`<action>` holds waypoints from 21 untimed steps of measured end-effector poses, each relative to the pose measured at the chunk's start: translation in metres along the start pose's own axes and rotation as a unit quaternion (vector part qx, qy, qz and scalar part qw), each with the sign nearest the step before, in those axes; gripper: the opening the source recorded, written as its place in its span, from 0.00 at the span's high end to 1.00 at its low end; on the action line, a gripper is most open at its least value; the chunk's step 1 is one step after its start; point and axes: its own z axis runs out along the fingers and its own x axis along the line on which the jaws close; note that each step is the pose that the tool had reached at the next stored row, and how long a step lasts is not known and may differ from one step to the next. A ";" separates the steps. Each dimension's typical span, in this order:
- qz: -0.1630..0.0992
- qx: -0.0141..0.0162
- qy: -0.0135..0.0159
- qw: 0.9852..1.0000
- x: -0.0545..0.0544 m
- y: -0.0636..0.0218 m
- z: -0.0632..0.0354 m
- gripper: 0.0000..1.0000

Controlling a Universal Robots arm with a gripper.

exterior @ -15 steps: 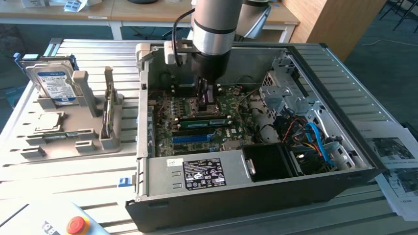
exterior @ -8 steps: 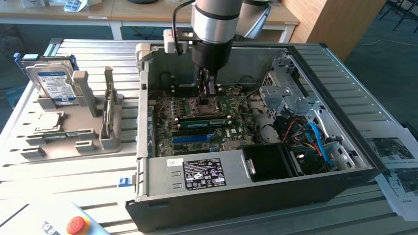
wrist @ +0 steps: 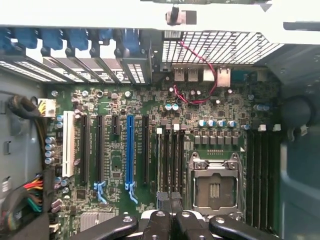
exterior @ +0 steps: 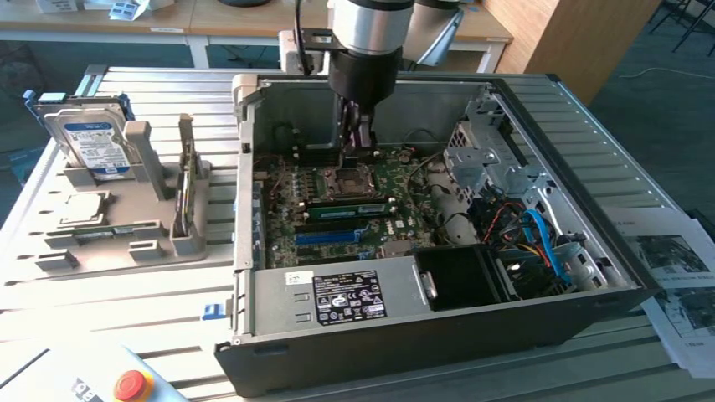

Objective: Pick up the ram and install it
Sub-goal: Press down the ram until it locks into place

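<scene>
One open black computer case (exterior: 447, 335) holds one green motherboard (wrist: 200, 112) with one empty silver processor socket (wrist: 215, 187), one long blue slot strip (wrist: 130, 150) and one white slot (wrist: 68, 145). One grey holder tray (exterior: 112, 251) carries one blue-labelled hard drive (exterior: 95, 142).

labels on hard drive (exterior: 93, 144), power supply (exterior: 335, 299), unreadable
</scene>
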 end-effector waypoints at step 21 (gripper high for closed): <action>0.000 0.000 0.000 1.000 0.000 0.0003 -0.0200 0.90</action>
